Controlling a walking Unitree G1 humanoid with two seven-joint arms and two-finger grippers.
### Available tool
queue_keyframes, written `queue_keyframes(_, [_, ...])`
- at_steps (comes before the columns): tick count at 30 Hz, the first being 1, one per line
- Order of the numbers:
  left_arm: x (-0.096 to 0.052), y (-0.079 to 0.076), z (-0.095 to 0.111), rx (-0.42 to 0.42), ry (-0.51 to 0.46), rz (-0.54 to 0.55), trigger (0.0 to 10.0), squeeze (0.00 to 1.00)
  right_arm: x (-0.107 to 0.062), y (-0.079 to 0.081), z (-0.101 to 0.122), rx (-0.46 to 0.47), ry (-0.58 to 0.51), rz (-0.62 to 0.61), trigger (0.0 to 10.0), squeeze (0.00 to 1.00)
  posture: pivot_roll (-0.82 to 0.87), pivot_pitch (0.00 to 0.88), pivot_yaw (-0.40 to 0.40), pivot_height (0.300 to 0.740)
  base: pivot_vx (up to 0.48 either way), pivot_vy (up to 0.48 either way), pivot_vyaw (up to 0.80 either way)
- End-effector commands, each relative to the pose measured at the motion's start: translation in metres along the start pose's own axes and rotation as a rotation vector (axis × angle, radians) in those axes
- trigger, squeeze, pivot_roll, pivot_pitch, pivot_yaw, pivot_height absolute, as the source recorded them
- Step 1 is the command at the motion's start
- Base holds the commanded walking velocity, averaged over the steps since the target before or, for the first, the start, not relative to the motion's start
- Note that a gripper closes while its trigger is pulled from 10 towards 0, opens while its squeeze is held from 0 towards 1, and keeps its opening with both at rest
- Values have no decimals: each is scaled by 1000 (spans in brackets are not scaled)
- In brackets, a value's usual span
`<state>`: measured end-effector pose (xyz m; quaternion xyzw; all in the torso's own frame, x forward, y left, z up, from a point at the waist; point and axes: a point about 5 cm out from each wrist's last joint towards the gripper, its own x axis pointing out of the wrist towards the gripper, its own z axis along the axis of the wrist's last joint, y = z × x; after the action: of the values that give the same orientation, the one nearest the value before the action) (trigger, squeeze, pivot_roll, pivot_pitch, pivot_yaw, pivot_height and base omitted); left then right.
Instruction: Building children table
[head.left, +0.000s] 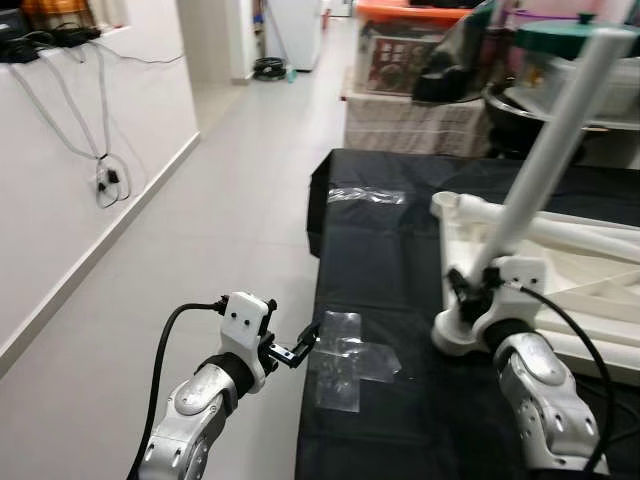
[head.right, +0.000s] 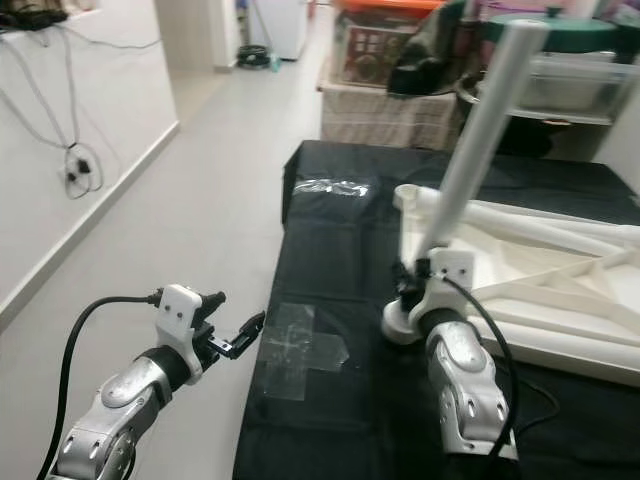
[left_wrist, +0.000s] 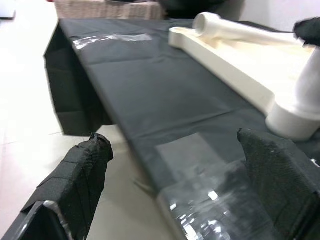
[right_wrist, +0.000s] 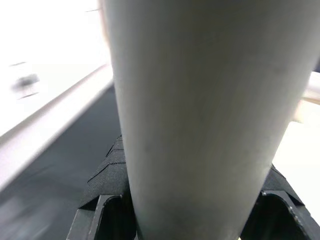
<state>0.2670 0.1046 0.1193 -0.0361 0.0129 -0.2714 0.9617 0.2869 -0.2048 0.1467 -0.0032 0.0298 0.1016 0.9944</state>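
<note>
A white children's table top (head.left: 590, 265) lies upside down on a black cloth (head.left: 390, 260). A long white table leg (head.left: 560, 130) rises tilted from the round corner socket (head.left: 452, 338) at the top's near left corner. My right gripper (head.left: 478, 285) is shut on the leg just above that socket; in the right wrist view the leg (right_wrist: 200, 100) sits between the black fingers (right_wrist: 107, 172). My left gripper (head.left: 311, 335) hovers open and holding nothing at the cloth's left edge, beside a clear tape patch (head.left: 345, 362). A second socket (left_wrist: 207, 22) appears at the far corner.
Another strip of clear tape (head.left: 365, 195) lies farther back on the cloth. Tiled floor (head.left: 220, 230) runs along the left, bounded by a white wall with hanging cables (head.left: 105, 180). Storage boxes and a wicker-patterned bin (head.left: 415, 120) stand behind the cloth.
</note>
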Motion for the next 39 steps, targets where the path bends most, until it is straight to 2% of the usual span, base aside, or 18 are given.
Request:
queue_keyframes(1, [0,1,-6,3,22,3,10000,0,-4,27,-14,2,91,273,0,0,12,0,-39,740,0,0,0])
queue_keyframes(2, [-1,2,-6,3,23,5,10000,0,-10,28,-15,-14,126,380,0,0,14,0,-41,740,0,0,0])
queue_keyframes(4, [-1,2,-5,4,24,6,10000,0,-15,28,-16,-26,150,449,0,0,14,0,-41,740,0,0,0])
queue_keyframes(9, [-2,2,-6,4,23,11,10000,0,-5,14,-14,-55,150,381,0,0,21,0,-45,740,0,0,0])
queue_keyframes(15, [-2,3,-6,7,24,13,10000,0,2,13,-16,-22,119,280,0,0,27,0,-40,740,0,0,0])
queue_keyframes(16, [-2,4,-5,9,24,14,10000,0,4,9,-18,-20,131,233,0,0,25,0,-38,740,0,0,0])
queue_keyframes(17, [-2,5,-5,12,23,16,10000,0,7,-4,-22,-25,155,83,0,0,25,0,-37,740,0,0,0])
queue_keyframes(18, [-2,5,-5,12,23,16,10000,0,7,-4,-22,-25,155,83,0,0,25,0,-37,740,0,0,0])
queue_keyframes(19, [-2,5,-4,13,22,17,10000,0,8,-13,-24,-28,176,-16,0,0,25,0,-37,740,0,0,0])
queue_keyframes(20, [-2,6,-4,16,22,19,10000,0,4,-42,-28,-26,214,-343,0,0,22,0,-37,740,0,0,0])
queue_keyframes(21, [-2,6,-4,16,22,19,10000,0,4,-42,-28,-26,214,-343,0,0,22,0,-37,740,0,0,0])
queue_keyframes(22, [-2,6,-4,18,22,20,10000,0,-3,-61,-32,-23,245,-568,0,0,22,0,-37,740,0,0,0])
queue_keyframes(24, [-1,5,-5,17,22,22,10000,0,-24,-83,-39,-14,279,-870,0,0,22,0,-38,740,0,0,0])
queue_keyframes(26, [-1,5,-5,18,22,24,10000,0,-32,-85,-44,0,293,-950,0,0,24,0,-39,740,0,0,0])
queue_keyframes(34, [-1,5,-5,18,22,24,10000,0,-32,-85,-44,0,293,-950,0,0,24,0,-39,740,0,0,0])
queue_keyframes(36, [-1,7,-5,20,19,39,10000,0,-30,-80,-51,53,322,-1026,0,0,36,0,-54,740,0,0,0])
queue_keyframes(37, [-1,8,-5,22,17,48,10000,0,-23,-72,-50,103,302,-1012,10000,0,36,0,-55,740,0,0,0])
queue_keyframes(39, [-1,8,-4,23,16,54,10000,0,-17,-67,-49,137,285,-997,10000,0,36,0,-55,740,0,0,0])
